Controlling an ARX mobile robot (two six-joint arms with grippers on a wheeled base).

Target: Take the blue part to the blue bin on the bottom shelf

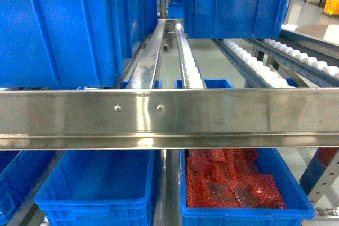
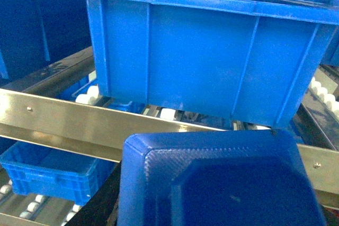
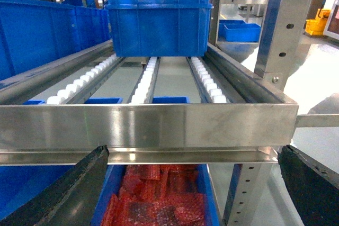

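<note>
The blue part (image 2: 212,183) fills the bottom of the left wrist view, close against the camera. It is a moulded piece with a rounded corner and a smooth, glossy surface, and it sits in the air just in front of a steel front rail (image 1: 212,112). Only a dark sliver of the left end effector (image 2: 98,202) shows beside the part. Its fingers are hidden, so I cannot tell how far it is open or whether it is gripping the part.

The bottom shelf (image 2: 26,207) lies below that rail, with white rollers showing at its near edge. An empty blue bin (image 1: 100,183) stands on it to the left of centre. Just to its right, across a narrow steel divider, a second bin (image 1: 299,197) is heaped with red parts (image 1: 228,181).

Above the rail is a roller shelf (image 1: 188,62) with lines of white rollers running away from the camera. A large blue crate (image 1: 63,25) stands at its left and another crate (image 1: 235,3) further back on the right.

The right end effector (image 3: 193,154) is spread wide — its two dark fingers (image 3: 69,189) sit at the lower corners of the right wrist view with nothing between them. It faces the rail, and the red parts are visible underneath.
</note>
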